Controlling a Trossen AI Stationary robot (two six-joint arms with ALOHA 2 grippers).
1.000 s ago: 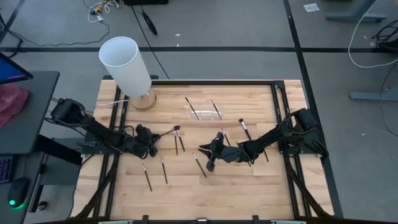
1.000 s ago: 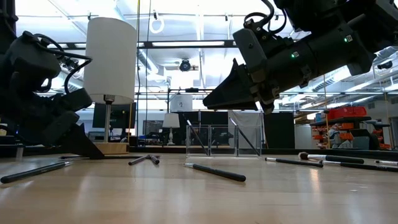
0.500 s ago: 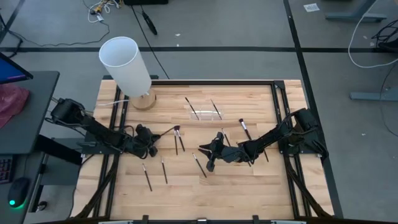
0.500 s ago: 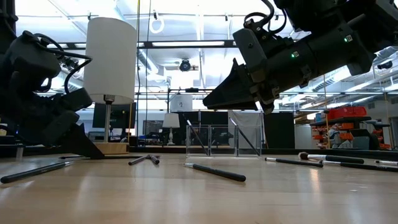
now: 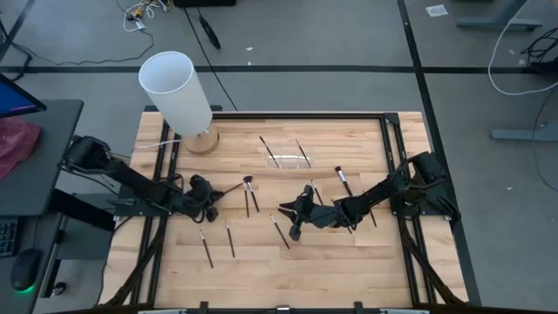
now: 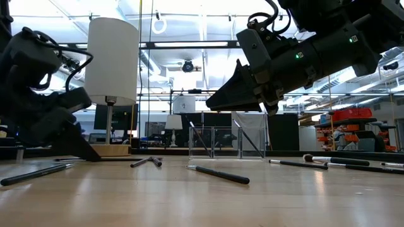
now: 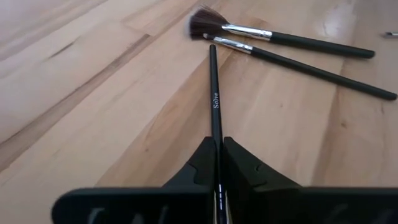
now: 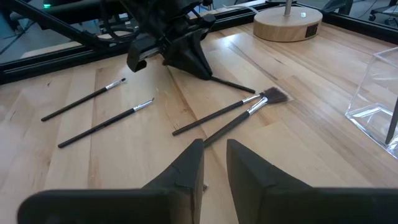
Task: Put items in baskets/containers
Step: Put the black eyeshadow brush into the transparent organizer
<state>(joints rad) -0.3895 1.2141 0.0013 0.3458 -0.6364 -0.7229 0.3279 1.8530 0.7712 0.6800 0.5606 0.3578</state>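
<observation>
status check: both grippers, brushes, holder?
Left gripper shut on a brush at table level. Right gripper hovering mid-table, empty. Clear holder holds two brushes; the others are loose on the table.

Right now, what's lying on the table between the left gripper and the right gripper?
In the high view, two brushes lie side by side between the left gripper and right gripper.

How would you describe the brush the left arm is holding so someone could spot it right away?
Start at the tall white cylinder on its wooden base; the left gripper sits just in front of it. The brush pinched in its jaws is slim and black. Unlike the two silver-ferruled brushes lying beyond, its handle carries white lettering.
</observation>
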